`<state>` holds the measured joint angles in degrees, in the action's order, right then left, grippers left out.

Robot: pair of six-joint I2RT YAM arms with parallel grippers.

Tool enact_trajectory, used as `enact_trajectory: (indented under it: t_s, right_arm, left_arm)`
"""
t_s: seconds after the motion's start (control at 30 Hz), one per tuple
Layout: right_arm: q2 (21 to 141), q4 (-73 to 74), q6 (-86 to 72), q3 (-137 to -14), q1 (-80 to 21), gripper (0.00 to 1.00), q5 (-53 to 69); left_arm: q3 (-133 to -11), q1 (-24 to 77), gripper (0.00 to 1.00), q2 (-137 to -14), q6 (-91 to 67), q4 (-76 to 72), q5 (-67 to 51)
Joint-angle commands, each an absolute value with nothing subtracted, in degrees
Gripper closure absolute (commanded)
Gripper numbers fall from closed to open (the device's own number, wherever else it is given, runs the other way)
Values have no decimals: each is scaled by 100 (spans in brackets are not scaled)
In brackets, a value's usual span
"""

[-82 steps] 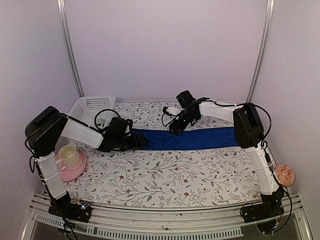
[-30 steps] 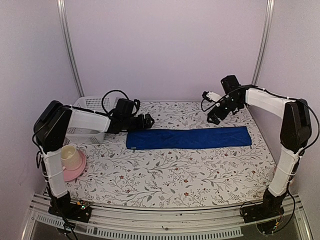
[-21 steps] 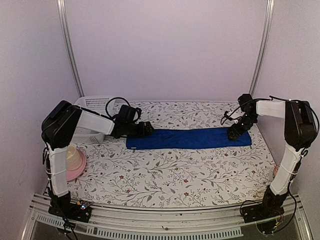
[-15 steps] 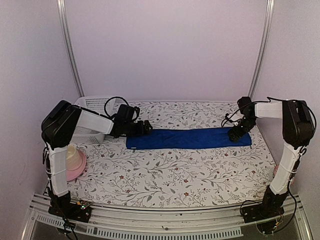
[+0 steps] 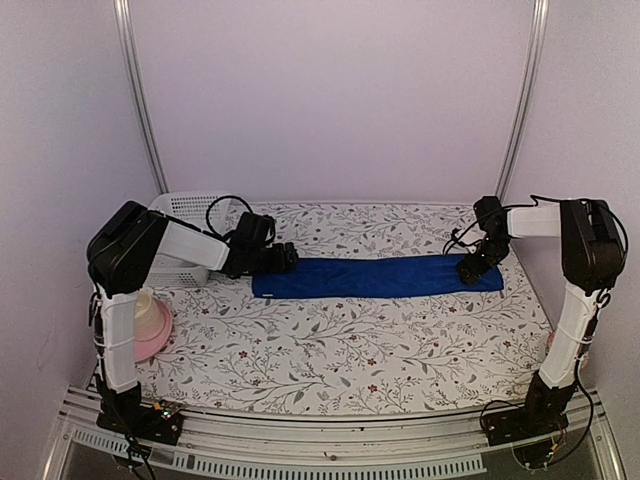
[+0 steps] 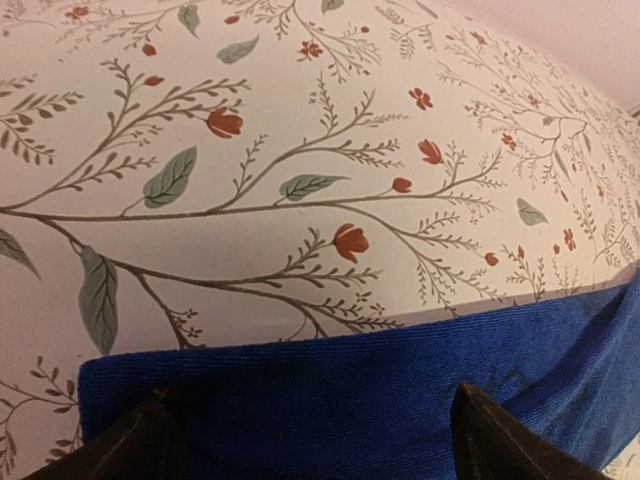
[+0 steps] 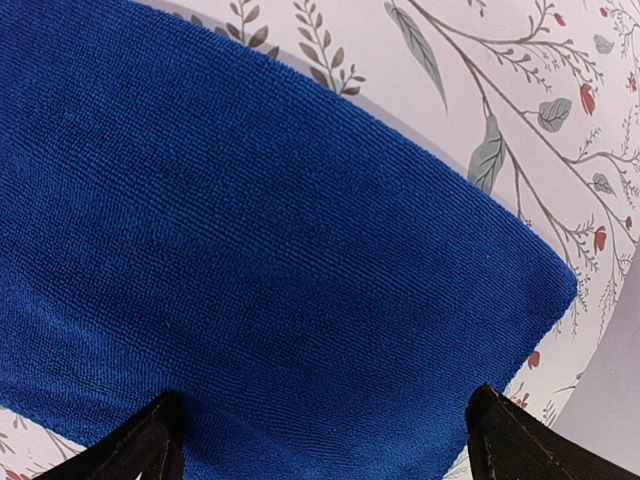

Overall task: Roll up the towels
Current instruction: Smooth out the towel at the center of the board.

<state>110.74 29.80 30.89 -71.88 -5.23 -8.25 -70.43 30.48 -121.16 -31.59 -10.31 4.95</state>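
Blue towel [image 5: 375, 277] lies flat, so we set left end effector [image 5: 288, 258] and right end effector [image 5: 469, 273], both spread empty, at its ends for rolling.

Up close, the blue towel [image 7: 250, 230] is matt cloth with a fine ribbed pile that soaks up the light, and the worktop [image 6: 300, 120] under it is a smooth, flower-printed covering with a faint sheen. Over on the left there's a white basket [image 5: 188, 210] of perforated plastic and a cream cup [image 5: 152, 322] with a glossy, glazed look. The rail [image 5: 300, 455] along the near edge is bare, ribbed metal.
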Motion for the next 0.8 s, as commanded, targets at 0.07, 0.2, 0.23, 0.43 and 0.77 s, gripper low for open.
enact_trajectory:
  t_s: [0.07,0.2,0.23,0.43,0.77]
  right_arm:
    - [10922,3375,3386,-6970,-488,1,-544]
    - [10500,3501,3216,-7167,-478,1,-79]
    - [10418,3537,3146,-7238,-468,1,56]
    - [10288,3657,2690,-7567,43,1,902]
    - [10822,3717,2114,-7683,1211,1,2135]
  left_arm:
    - [-7013,2981,6,-12177,-3142,-815,1060]
    - [-7041,2980,3,-12044,-3000,-996,911]
    - [-7035,2977,3,-11968,-2971,-1062,860]
    - [-7007,3049,3,-11336,-2833,-1106,531]
    - [-6393,3623,3,-10417,-2688,-838,585]
